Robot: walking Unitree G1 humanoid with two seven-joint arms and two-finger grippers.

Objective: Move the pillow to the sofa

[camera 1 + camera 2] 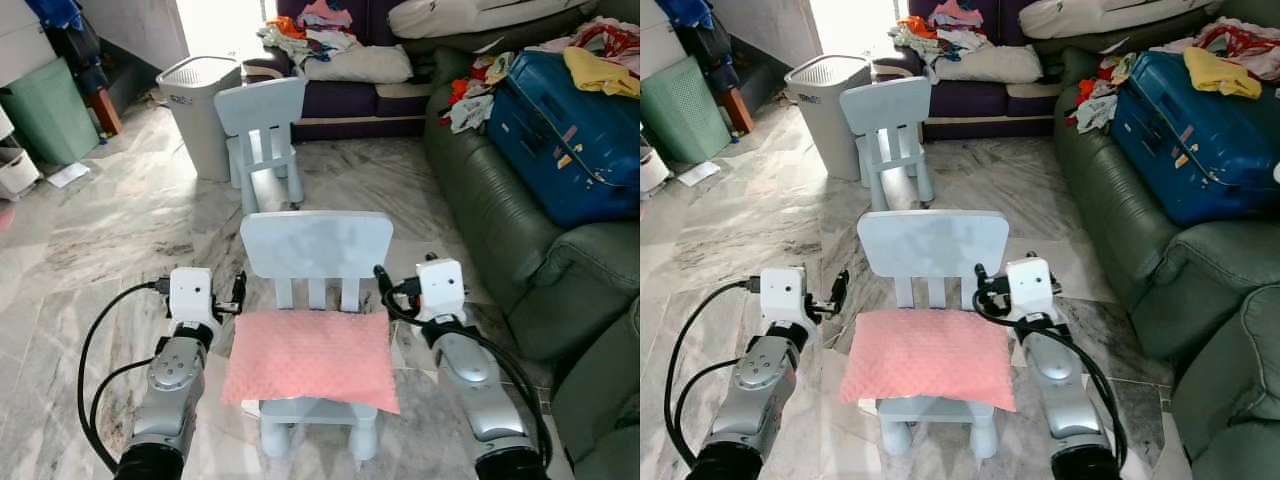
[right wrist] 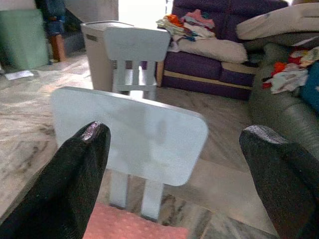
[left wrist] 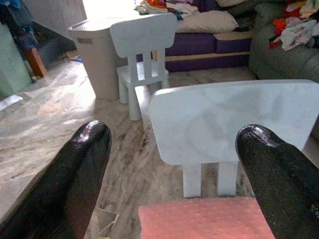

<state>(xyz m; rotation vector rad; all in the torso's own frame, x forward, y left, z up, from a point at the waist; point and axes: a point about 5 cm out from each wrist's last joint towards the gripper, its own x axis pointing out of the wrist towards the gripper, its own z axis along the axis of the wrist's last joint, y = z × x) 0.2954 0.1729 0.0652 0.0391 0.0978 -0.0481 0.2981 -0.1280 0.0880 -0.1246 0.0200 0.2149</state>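
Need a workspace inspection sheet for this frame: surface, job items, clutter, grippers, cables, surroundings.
Surface: marble floor; small pale blue chair directly ahead.
Job's things: pink pillow lies flat on that chair's seat, overhanging its left and right sides; green sofa on the robot's right.
Clutter: blue suitcase and clothes on the sofa.
Grippers: left gripper open, left of the pillow; right gripper open, right of it; neither touches it.
Cables: black cables loop from both wrists.
Surroundings: second chair, grey bin, purple couch with laundry.
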